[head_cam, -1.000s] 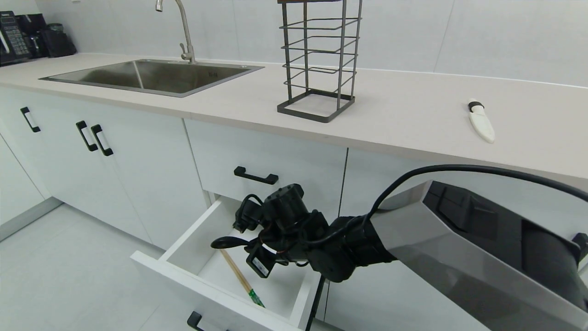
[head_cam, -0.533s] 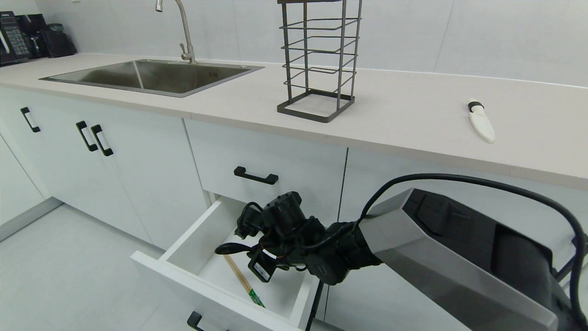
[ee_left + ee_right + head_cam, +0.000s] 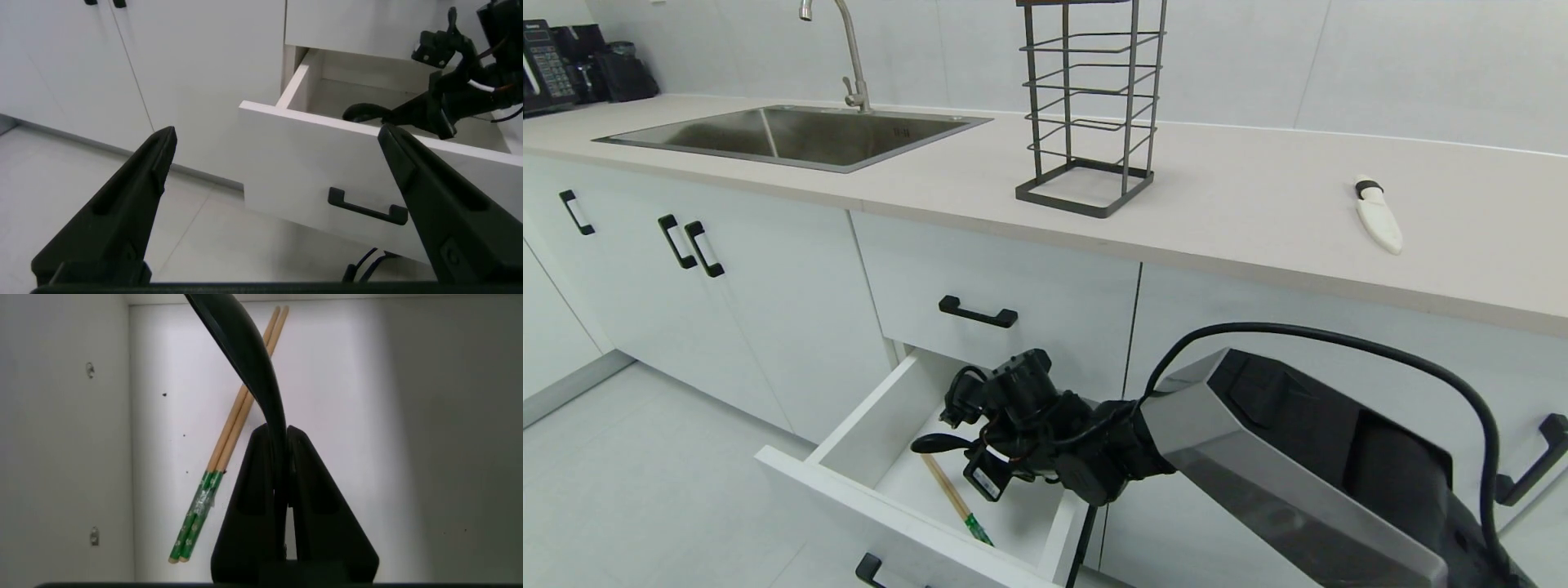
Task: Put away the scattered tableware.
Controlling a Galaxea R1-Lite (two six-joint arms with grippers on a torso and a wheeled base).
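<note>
Spoon (image 3: 935, 443), black, is pinched by its handle in the right pincer (image 3: 977, 454), with its bowl jutting out past the fingertips toward the robot's left. Seen from the right wrist, the pincer (image 3: 278, 439) is pressed together on the thin handle and the spoon (image 3: 245, 359) runs out from the fingertips, crossing above the chopsticks (image 3: 233, 429). The spoon is held inside the open drawer (image 3: 890, 506), above its white floor; whether it touches the floor cannot be told.

The chopsticks (image 3: 952, 494) lie side by side on the drawer floor, their green-wrapped ends toward the drawer's front panel. The drawer is the lower one, pulled out beneath a shut drawer with a black handle (image 3: 978, 312).

The left pincer (image 3: 278, 135) hangs in front of the cabinets with its fingers spread wide and nothing between them. Its wrist view looks past them at the drawer (image 3: 327, 155) and the spoon bowl (image 3: 359, 113).

On the worktop (image 3: 1258, 212) a white utensil (image 3: 1379, 216) with a black band lies flat toward the right, well apart from a dark wire rack (image 3: 1086, 106) standing upright. A steel sink (image 3: 792, 135) with a tap (image 3: 849, 49) is set into the worktop on the left.
</note>
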